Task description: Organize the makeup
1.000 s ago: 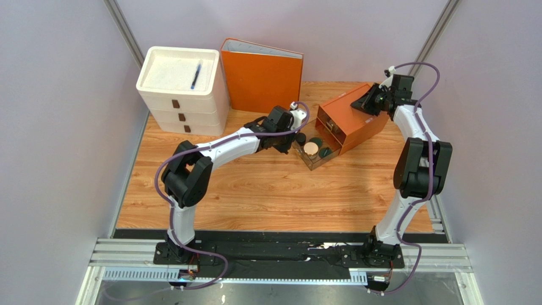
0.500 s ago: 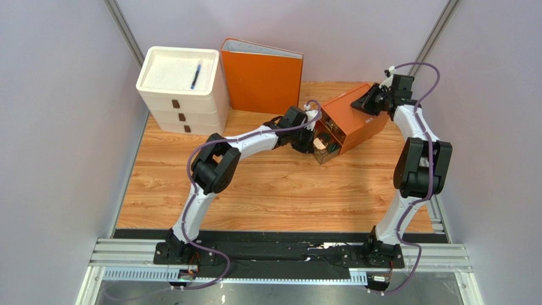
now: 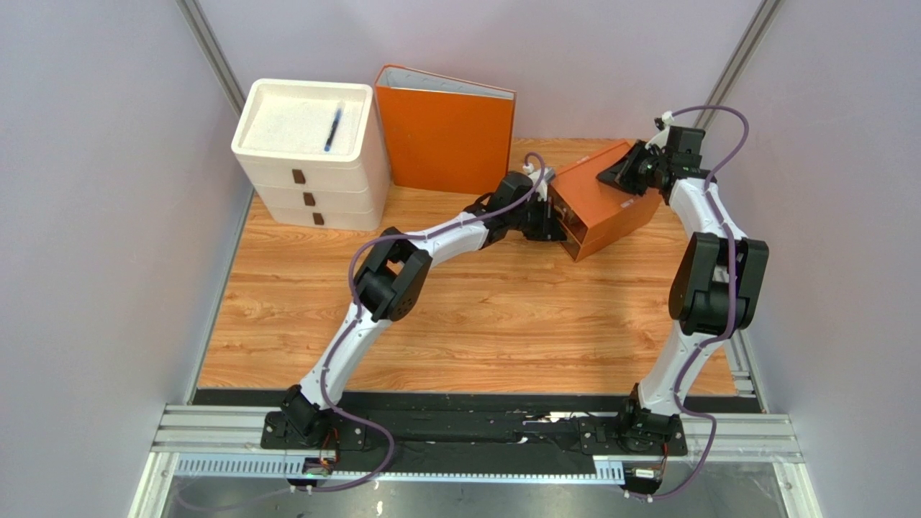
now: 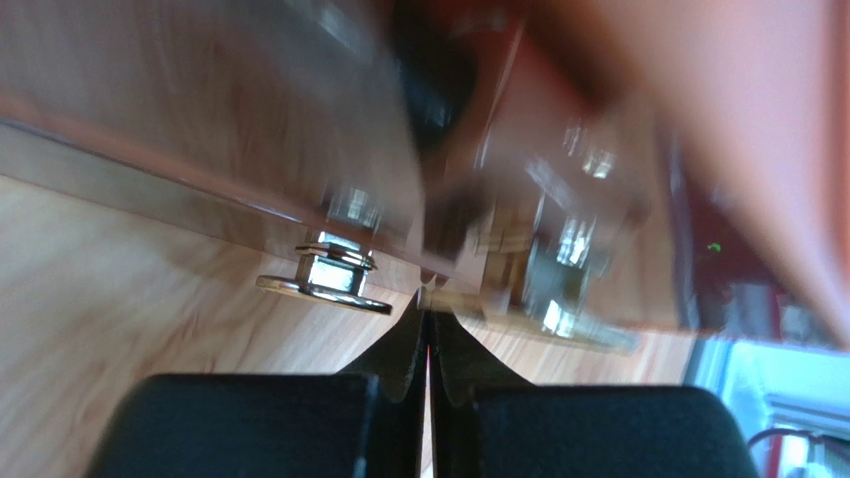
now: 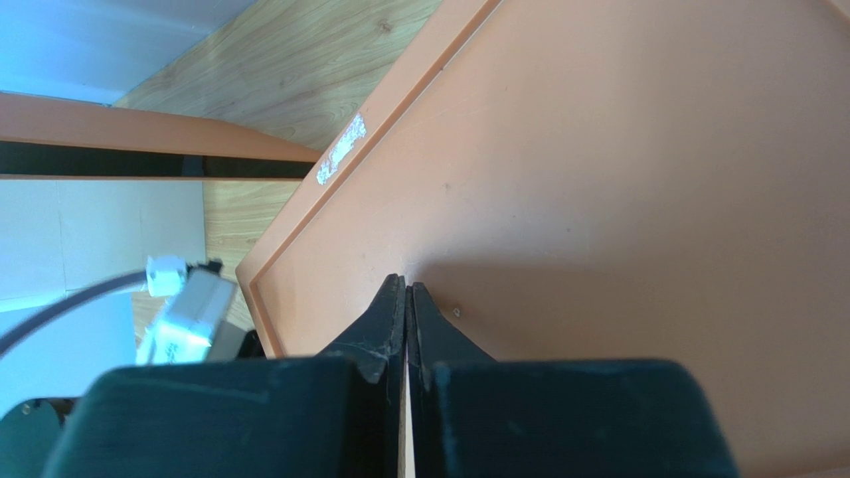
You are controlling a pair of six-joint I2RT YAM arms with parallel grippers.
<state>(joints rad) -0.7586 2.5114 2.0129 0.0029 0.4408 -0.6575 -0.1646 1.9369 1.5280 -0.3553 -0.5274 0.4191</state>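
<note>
Left gripper point(image 4: 427, 309): fingers pressed together with nothing between them, tips against the clear plastic drawer front point(image 4: 299, 189).
Right gripper point(image 5: 407, 284): fingers closed and empty, tips on top of the orange rectangular drawer box point(image 5: 648, 199).
Makeup point(image 4: 434, 90): inside the drawer, showing only as a dark blur through the front.
Setting: the box stands at the far right of the wooden table point(image 3: 486, 313).

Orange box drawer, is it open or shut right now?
Shut, or nearly: no drawer juts from the orange box, and the left gripper sits against its front.
</note>
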